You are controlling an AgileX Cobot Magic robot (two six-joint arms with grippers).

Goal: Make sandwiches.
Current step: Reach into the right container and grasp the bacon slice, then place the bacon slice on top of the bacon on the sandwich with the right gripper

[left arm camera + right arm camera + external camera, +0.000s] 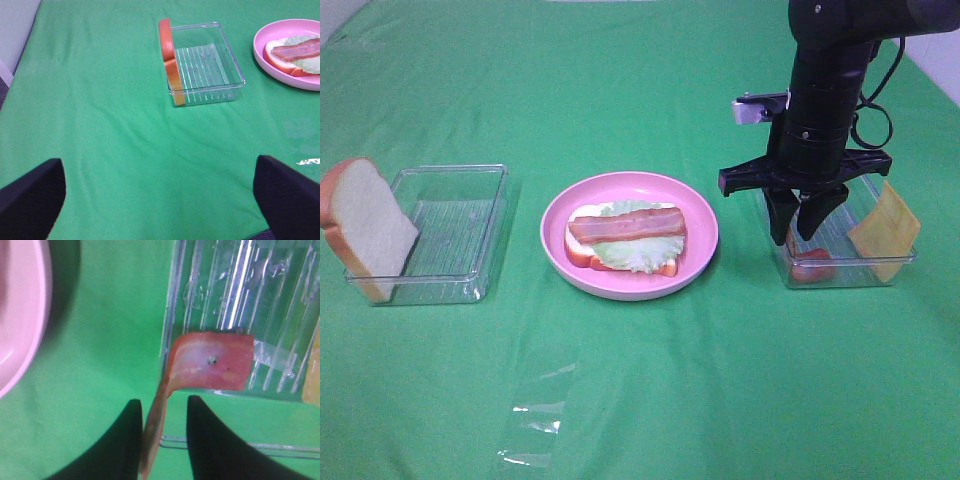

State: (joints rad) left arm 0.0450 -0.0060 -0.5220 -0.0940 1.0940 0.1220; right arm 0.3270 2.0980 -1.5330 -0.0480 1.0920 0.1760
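Right pincer (164, 400), jaws apart, straddles a bacon strip (210, 360) bent up at the clear tray (280, 315) edge, frame right; one side shows a gap. Seemingly picking bacon: next, clamp, then carry to the open sandwich (627, 238) on the centre pink plate (552, 215).

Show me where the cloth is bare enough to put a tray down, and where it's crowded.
Bare: the green cloth behind the left tray, pink plate and right tray, and the front stretch, bar a clear film scrap. The gap between left tray and plate is narrower. Crowded: the right tray, where the right gripper straddles a bacon strip beside the cheese.
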